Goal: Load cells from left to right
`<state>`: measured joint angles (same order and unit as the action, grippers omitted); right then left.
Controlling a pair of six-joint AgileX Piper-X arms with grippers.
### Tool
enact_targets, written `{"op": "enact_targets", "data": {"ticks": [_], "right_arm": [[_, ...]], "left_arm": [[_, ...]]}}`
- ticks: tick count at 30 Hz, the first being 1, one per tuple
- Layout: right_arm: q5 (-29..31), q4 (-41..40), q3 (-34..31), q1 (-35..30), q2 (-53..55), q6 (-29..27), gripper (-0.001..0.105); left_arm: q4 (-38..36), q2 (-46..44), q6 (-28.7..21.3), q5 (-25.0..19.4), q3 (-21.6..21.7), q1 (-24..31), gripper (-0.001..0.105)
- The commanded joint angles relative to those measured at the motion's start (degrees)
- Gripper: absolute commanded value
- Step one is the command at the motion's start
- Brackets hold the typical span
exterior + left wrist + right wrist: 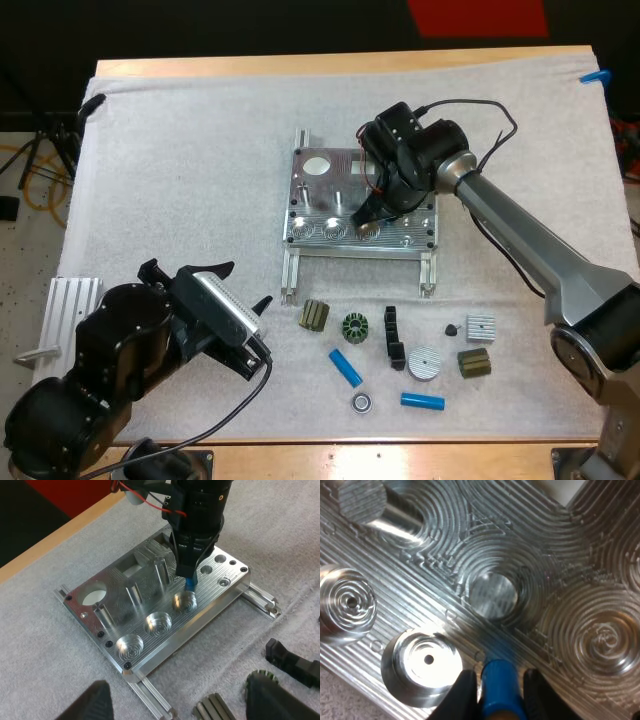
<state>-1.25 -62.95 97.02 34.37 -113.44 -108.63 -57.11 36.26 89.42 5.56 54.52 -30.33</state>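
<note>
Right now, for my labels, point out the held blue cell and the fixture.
held blue cell (pixel 499 685): right wrist view, its rounded side.
fixture (pixel 318 203): high view, its milled top face.

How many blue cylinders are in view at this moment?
3. One blue cylinder is clamped in the right claw over the metal fixture. Two lie loose on the white mat: one just beyond the small bearing, one to its right. None looks hidden.

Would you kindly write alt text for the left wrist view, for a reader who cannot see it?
The right gripper holds a small blue cylinder upright over a metal fixture, at the end one of three empty round pockets along its near edge. The fixture sits on a white mat, with small dark parts beside it.
</note>
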Motion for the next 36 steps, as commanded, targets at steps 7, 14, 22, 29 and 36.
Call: {"op": "enact_targets", "data": {"ticks": [7, 14, 22, 29, 36], "right_arm": [[0.7, -0.5, -0.4, 0.0, -0.8, 0.5, 0.074], [0.7, -0.5, 0.3, 0.0, 2.7, 0.5, 0.089], [0.7, -1.4, 0.3, 0.0, 13.3, 0.5, 0.089], [0.7, -5.5, 0.3, 0.0, 23.8, 0.5, 0.089], [0.7, -6.3, -7.2, 0.0, 37.0, 2.3, 0.089]], "left_arm": [[0.4, 0.2, 0.7, -0.7, 0.1, 0.1, 0.057], [0.5, 0.2, 0.2, -0.7, 0.1, 0.1, 0.057], [2.2, 0.2, -4.8, -0.7, 0.1, 0.1, 0.057], [2.2, 0.2, -9.2, -0.7, 0.1, 0.1, 0.057], [2.0, 0.6, -13.9, 5.9, 0.1, 0.1, 0.057]]}}
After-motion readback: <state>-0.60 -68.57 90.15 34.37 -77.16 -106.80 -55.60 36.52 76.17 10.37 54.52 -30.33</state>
